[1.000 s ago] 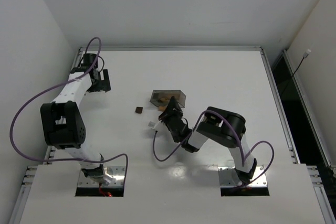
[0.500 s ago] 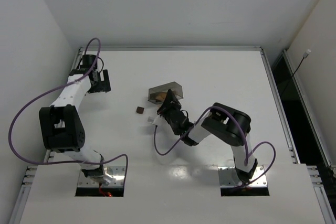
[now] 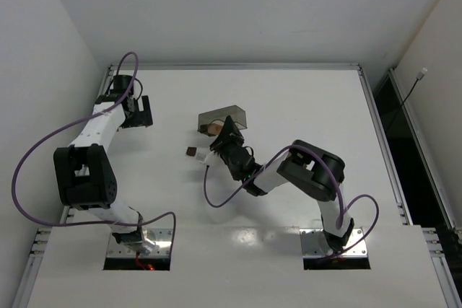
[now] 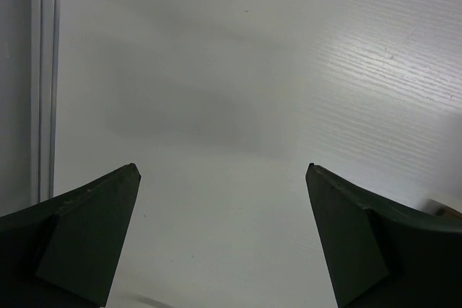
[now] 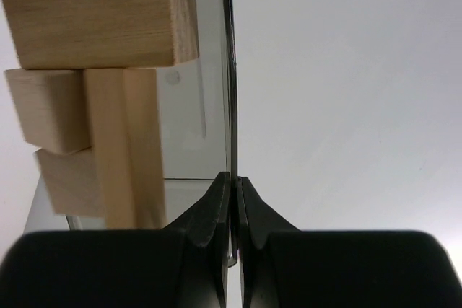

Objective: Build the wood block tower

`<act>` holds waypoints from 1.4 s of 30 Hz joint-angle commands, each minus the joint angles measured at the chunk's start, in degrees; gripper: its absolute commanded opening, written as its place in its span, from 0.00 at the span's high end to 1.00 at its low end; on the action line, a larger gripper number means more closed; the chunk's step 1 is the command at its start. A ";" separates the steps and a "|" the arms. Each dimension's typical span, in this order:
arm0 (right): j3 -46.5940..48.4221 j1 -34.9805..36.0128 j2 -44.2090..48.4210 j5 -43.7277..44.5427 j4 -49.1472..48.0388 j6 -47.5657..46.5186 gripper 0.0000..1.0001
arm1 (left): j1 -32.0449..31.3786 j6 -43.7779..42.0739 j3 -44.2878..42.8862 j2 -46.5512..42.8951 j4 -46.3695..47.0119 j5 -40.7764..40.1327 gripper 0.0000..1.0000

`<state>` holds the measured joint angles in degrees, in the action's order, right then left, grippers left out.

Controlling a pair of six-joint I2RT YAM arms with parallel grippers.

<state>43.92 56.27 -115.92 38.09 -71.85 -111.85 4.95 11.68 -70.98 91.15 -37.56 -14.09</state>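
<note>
White table point(image 3: 303, 99) is filling the scene. Near its middle, most of the wooden blocks point(image 5: 101, 23) are sitting packed inside a dark see-through bin point(image 3: 225, 116). In the right wrist view, one tan bar is lying crosswise with its long axis across the frame. A second bar point(image 5: 123, 146) is running at right angles to it, and two smaller tan pieces are wedged alongside. One dark brown block point(image 3: 190, 151) is lying out on the table, near the bin but apart from it.

The right gripper point(image 5: 232, 179) is pinching the bin's thin wall, fingers clamped tight on its edge. The left gripper point(image 4: 220, 171) is hovering far off by the left rear corner, fingers spread wide and grasping nothing.

Judging by this, the step in hand is getting the blocks out of the bin, and no stacking is under way. The next move is likely calling for tipping the bin so the pieces slide out without scattering, then picking a base block.
</note>
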 commanded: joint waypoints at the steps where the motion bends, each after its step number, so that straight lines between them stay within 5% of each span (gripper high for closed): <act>1: 2.57 0.51 0.17 1.46 -31.50 -3.99 1.00 | -0.29 0.36 -1.79 -1.68 0.91 0.55 0.00; 16: 5.37 -0.89 0.52 8.21 -25.45 3.47 1.00 | -0.29 -0.17 -0.91 -3.09 0.91 0.55 0.00; 20: 15.82 -7.30 -0.36 17.62 -10.02 13.12 1.00 | -0.29 -0.17 -0.91 -3.09 0.91 0.55 0.00; 23: 30.62 -12.23 4.99 22.21 29.97 40.04 1.00 | -0.29 -0.78 -0.91 -3.09 0.38 1.16 0.00; 24: 36.96 -15.11 5.70 18.90 64.74 63.63 1.00 | -0.29 -0.78 -0.91 -3.09 0.38 1.78 0.00; 27: 61.85 -23.27 0.97 -0.08 106.95 89.80 1.00 | -0.29 -2.01 -0.31 -3.79 1.08 3.27 0.00; 28: 68.34 -25.23 -2.17 -3.95 111.97 91.97 1.00 | -0.29 -2.01 -0.30 -4.49 1.09 3.28 0.00; 36: 71.29 -46.65 -5.80 -34.46 122.82 98.31 1.00 | -0.82 -2.01 -1.70 -1.69 1.61 8.10 0.00; 42: 69.82 -52.05 -7.57 -50.90 124.68 91.92 1.00 | -0.82 -2.54 -5.13 1.75 -0.31 8.11 0.00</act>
<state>113.65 2.52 -125.82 1.04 49.34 -18.98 4.73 9.47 -72.73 92.07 -37.76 -7.18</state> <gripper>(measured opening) 0.010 0.996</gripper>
